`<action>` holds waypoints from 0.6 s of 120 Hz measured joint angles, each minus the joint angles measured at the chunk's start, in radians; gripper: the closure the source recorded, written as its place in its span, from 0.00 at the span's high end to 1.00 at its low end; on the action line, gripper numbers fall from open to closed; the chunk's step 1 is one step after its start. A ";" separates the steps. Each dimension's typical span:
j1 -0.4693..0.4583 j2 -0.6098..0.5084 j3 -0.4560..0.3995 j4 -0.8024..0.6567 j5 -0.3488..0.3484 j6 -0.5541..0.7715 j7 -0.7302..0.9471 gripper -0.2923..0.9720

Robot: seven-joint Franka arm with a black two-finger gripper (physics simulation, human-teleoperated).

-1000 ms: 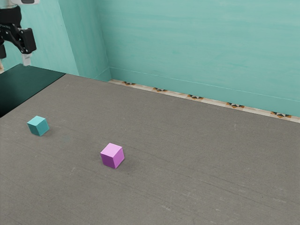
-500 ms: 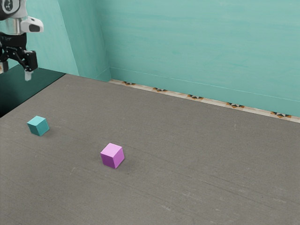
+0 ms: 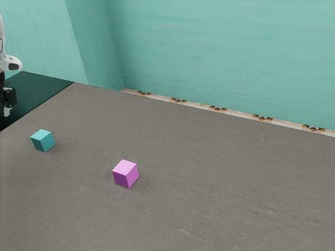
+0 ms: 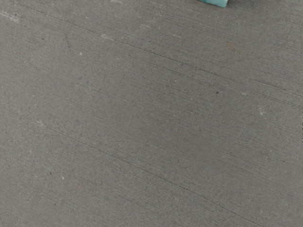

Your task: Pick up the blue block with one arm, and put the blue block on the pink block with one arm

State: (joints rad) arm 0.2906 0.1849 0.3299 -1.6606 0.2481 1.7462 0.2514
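The blue block [image 3: 42, 140], a small teal cube, rests on the grey table [image 3: 209, 167] toward the exterior view's left. The pink block [image 3: 125, 173] sits on the table to its right and nearer the front, well apart from it. My gripper [image 3: 5, 102] hangs at the exterior view's left edge, above and to the left of the blue block, partly cut off by the frame. In the wrist view a sliver of the blue block [image 4: 214, 2] shows at the picture's border, over bare table [image 4: 151, 123].
Teal walls [image 3: 220, 47] rise behind the table, with a corner post [image 3: 89, 42] at the back left. A dark surface [image 3: 31, 91] lies beyond the table's left edge, under the gripper.
My hand has come down and shifted toward the exterior view's left, now closer to the table's height. Both blocks stay where they were.
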 joint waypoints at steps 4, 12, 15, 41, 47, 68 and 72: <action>0.010 0.018 -0.001 -0.001 -0.004 0.022 0.012 0.77; 0.039 0.063 -0.002 0.001 -0.015 0.065 0.039 0.77; 0.055 0.082 -0.004 0.003 -0.023 0.081 0.051 0.77; 0.153 0.224 -0.073 0.086 -0.064 0.171 0.137 0.77; 0.176 0.256 -0.103 0.109 -0.069 0.182 0.153 0.77; 0.213 0.334 -0.154 0.139 -0.098 0.222 0.199 0.77; 0.219 0.346 -0.158 0.141 -0.103 0.231 0.207 0.77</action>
State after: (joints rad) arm 0.5099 0.5312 0.1722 -1.5201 0.1450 1.9767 0.4583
